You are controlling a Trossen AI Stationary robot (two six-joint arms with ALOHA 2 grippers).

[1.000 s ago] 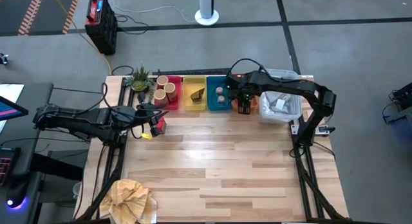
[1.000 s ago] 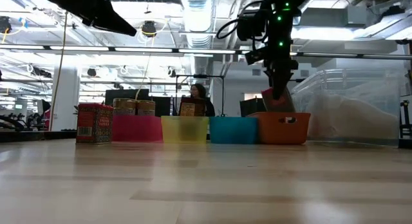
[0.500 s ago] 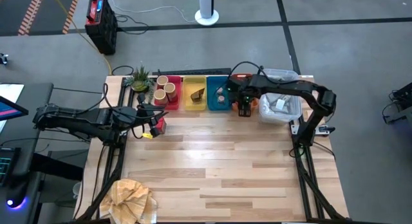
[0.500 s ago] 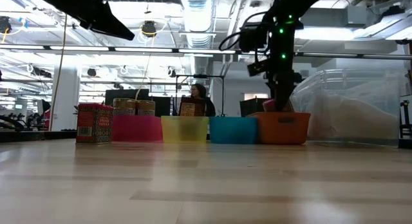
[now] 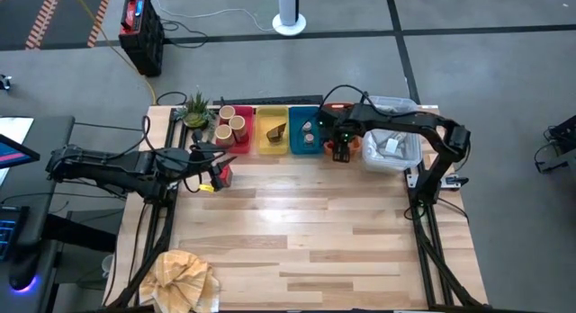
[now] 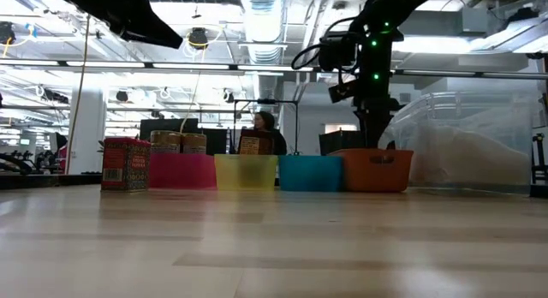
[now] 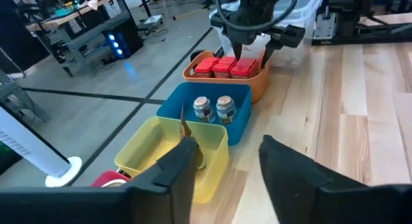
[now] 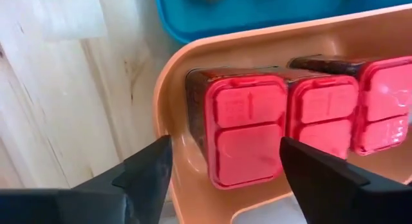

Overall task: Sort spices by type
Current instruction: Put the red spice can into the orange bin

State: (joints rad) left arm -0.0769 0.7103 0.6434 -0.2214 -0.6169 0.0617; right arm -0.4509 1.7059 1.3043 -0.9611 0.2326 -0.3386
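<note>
The spices stand sorted in a row of bins at the table's far edge. Tan cylinders [image 5: 232, 122] fill the red bin, a dark wedge [image 5: 276, 131] the yellow one, and round tins [image 7: 212, 108] the blue one. Three red packs [image 7: 225, 66] stand in the orange bin [image 8: 174, 89]. My right gripper [image 8: 225, 153] points down into that bin, open, a finger on either side of the end pack [image 8: 248, 127]. Another red pack [image 5: 221, 174] stands upright on the table by the red bin. My left gripper [image 7: 225, 159] hangs open above it, holding nothing.
A clear plastic container [image 5: 391, 147] sits right of the orange bin. A small potted plant [image 5: 195, 111] stands at the far left corner. A crumpled yellow-and-white cloth lies at the near left corner. Bare wood covers the table's middle and near part.
My right gripper has gone down into the orange bin with a red pack. The pack, earlier seen above the bin's rim in the low view, now stands inside beside two others.
</note>
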